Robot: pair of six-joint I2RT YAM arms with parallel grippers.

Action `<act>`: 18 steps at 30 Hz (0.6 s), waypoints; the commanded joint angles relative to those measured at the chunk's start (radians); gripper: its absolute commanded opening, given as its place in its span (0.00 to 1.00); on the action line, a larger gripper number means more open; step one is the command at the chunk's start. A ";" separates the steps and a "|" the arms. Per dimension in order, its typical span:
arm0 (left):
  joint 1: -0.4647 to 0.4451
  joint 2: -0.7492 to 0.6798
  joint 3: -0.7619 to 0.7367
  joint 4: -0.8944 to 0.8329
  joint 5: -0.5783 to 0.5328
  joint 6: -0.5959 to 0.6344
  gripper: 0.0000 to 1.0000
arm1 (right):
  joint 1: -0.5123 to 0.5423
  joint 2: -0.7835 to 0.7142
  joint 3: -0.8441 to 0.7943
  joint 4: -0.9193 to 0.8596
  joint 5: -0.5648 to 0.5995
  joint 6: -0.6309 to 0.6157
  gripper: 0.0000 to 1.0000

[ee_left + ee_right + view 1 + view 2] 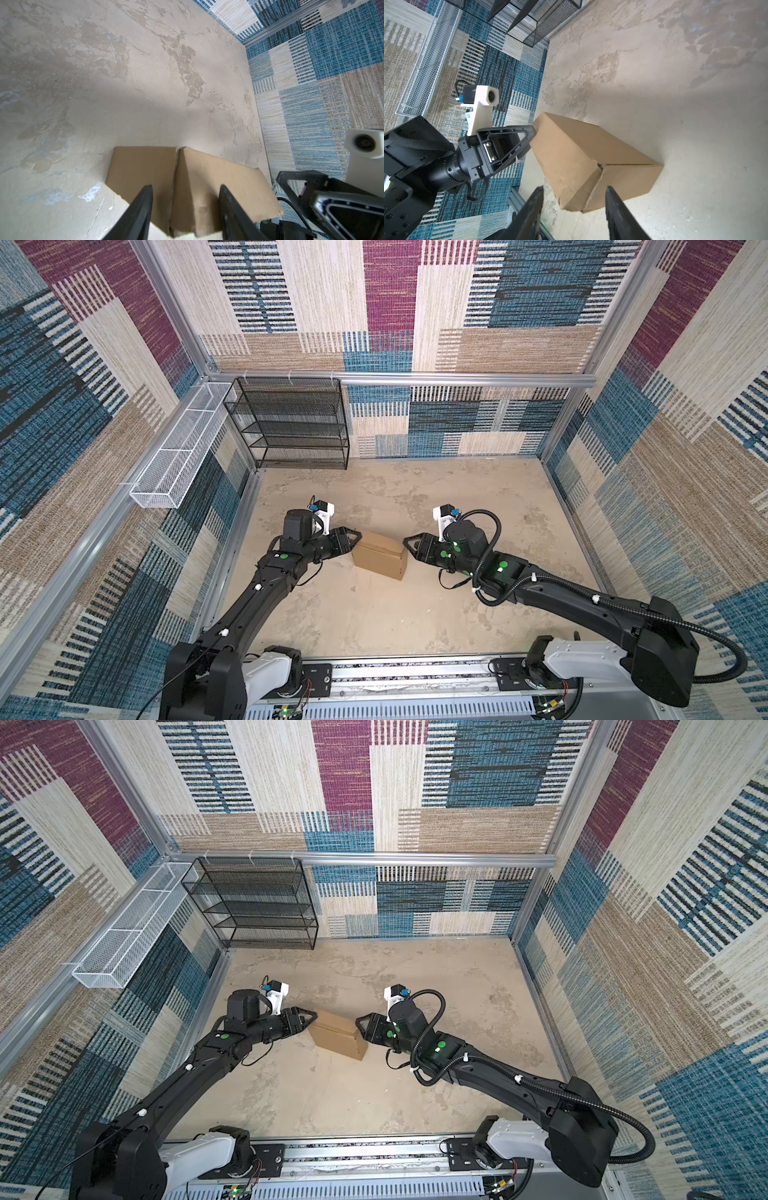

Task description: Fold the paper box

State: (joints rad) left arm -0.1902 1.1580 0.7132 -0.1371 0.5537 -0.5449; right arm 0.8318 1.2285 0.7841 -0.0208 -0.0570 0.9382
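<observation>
Left tool (186,186): released, jaws parted, tips at the left end of the box; no card seen pinched between them.
Right tool (574,187): likewise released, jaws parted, tips just at the right end, nothing held.
Paper box (380,558): lies mid-table between the two tools, set slantwise, base flat on the table.
Done: looks like a closed, long, shallow cuboid, with walls raised and lid folded down; no loose flap or flat sheet visible.
Remaining: probably only pressing home. End seam (600,167) gapes slightly at the corner and shows a raw edge; tuck inside hidden, so cannot tell whether locked.
Material: plain brown corrugated card, matte, unprinted, crisp creases, faint dents on one face.
Table (374,622): beige, mottled like rough plaster, with darker flaked patches.
Beyond: black wire-mesh rack (291,423) against the back wall, white wire-mesh basket (174,456) along the side rail, woven patchwork walls (519,344).
</observation>
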 commanded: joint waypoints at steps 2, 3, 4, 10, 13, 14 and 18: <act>0.001 0.005 -0.008 0.003 -0.011 0.008 0.54 | 0.001 -0.016 -0.033 0.064 -0.023 0.076 0.49; 0.000 0.006 -0.008 0.005 -0.009 0.008 0.54 | 0.001 -0.018 -0.040 0.065 -0.025 0.084 0.49; 0.000 0.008 -0.008 0.007 -0.009 0.007 0.54 | 0.001 -0.018 -0.043 0.065 -0.023 0.087 0.49; -0.002 0.014 -0.007 0.014 -0.006 0.004 0.53 | 0.000 -0.004 -0.062 0.125 -0.042 0.116 0.51; -0.003 0.013 -0.006 0.016 -0.006 0.004 0.53 | 0.000 0.006 -0.066 0.153 -0.043 0.133 0.51; -0.003 0.014 -0.006 0.014 -0.006 0.003 0.53 | 0.001 0.011 -0.067 0.162 -0.044 0.139 0.52; -0.005 0.015 -0.008 0.016 -0.009 0.003 0.53 | 0.000 0.024 -0.068 0.180 -0.047 0.159 0.56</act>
State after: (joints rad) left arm -0.1947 1.1709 0.7097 -0.1078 0.5556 -0.5457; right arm 0.8314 1.2472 0.7193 0.0948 -0.0963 1.0702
